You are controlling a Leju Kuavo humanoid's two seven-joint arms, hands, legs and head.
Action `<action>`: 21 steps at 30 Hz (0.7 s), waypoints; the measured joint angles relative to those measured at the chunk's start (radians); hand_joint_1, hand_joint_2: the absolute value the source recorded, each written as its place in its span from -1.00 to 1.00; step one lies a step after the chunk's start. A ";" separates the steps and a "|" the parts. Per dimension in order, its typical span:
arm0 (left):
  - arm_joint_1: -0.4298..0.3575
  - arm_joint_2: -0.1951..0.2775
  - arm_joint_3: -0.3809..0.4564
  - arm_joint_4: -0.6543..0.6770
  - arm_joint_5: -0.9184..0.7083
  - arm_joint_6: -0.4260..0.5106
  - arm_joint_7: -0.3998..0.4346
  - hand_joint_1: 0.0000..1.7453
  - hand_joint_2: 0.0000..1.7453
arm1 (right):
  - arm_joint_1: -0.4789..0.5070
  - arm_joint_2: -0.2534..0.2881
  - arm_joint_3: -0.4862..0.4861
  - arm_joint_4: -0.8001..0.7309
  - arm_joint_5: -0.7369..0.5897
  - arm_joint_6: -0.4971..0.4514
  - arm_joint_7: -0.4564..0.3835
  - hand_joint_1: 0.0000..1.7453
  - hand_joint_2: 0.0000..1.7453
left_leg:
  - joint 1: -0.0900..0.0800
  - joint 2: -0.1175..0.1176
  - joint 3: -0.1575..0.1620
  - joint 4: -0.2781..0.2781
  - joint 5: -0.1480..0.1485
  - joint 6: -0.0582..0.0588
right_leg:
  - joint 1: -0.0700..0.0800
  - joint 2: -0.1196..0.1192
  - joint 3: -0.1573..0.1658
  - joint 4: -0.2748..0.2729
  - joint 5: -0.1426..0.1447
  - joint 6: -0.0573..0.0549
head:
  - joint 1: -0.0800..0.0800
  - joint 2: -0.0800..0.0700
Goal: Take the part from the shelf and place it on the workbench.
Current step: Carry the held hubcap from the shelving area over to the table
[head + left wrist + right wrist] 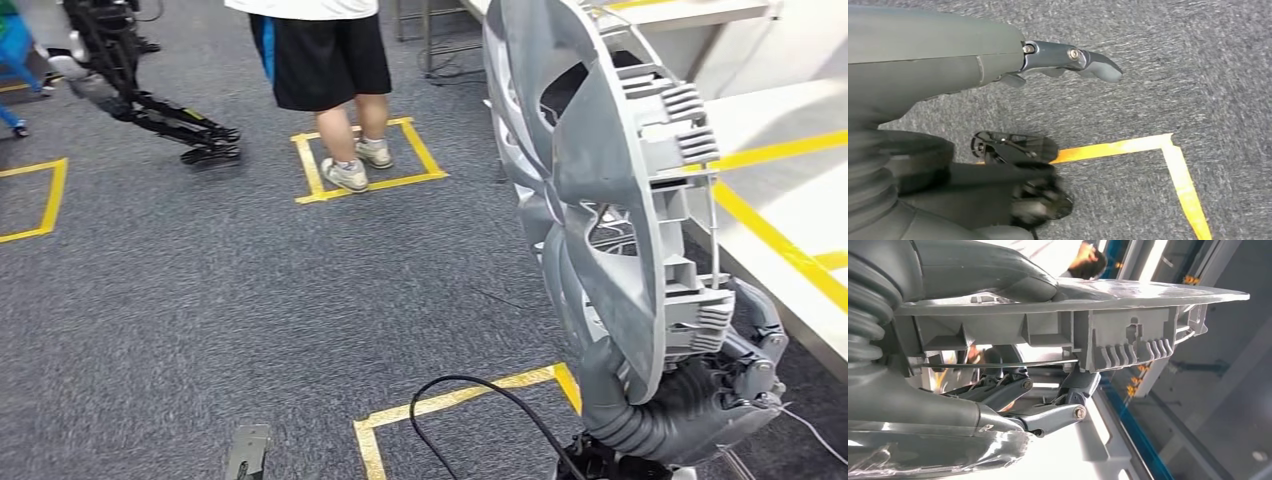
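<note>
On the left, the left hand (pixel 1073 57) hangs over grey carpet, holding nothing, fingers apart. Further right, the right hand (pixel 720 375) grips the big grey ribbed plastic wheel cover (pixel 600 190) upright beside the white worktop (pixel 790 200). Setting it down is left.

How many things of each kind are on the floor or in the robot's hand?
Grey part, held in the right hand: 1
Yellow tape squares: 3
Black cable: 1
Person: 1
Total: 6
</note>
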 joint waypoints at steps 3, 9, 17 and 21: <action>0.001 0.002 0.000 0.000 -0.005 0.003 0.000 -1.00 1.00 | 0.001 0.001 -0.001 0.000 -0.001 0.000 0.000 1.00 1.00 | 0.001 -0.021 0.031 -0.095 0.092 0.006 | -0.001 0.044 0.002 0.000 0.002 0.003 | 0.000 0.000; 0.001 0.004 0.001 0.000 -0.007 0.006 0.000 -1.00 1.00 | 0.003 0.002 -0.007 0.000 -0.007 0.000 -0.001 1.00 1.00 | 0.007 -0.081 0.103 -0.278 0.157 0.028 | -0.006 0.104 -0.021 0.000 0.014 0.039 | 0.000 0.000; 0.007 0.004 0.001 0.000 -0.008 0.006 0.000 -1.00 1.00 | 0.004 0.003 -0.011 0.000 -0.008 0.000 -0.001 1.00 1.00 | 0.001 0.034 0.114 -0.284 0.155 0.050 | -0.001 -0.041 -0.136 0.254 -0.096 0.059 | 0.013 0.000; 0.006 0.005 0.001 0.000 -0.008 0.006 0.000 -1.00 1.00 | 0.004 0.005 -0.011 0.000 -0.008 0.000 -0.002 1.00 1.00 | -0.006 0.074 0.130 -0.282 0.140 0.032 | 0.004 -0.097 0.002 0.020 -0.013 0.045 | 0.011 0.000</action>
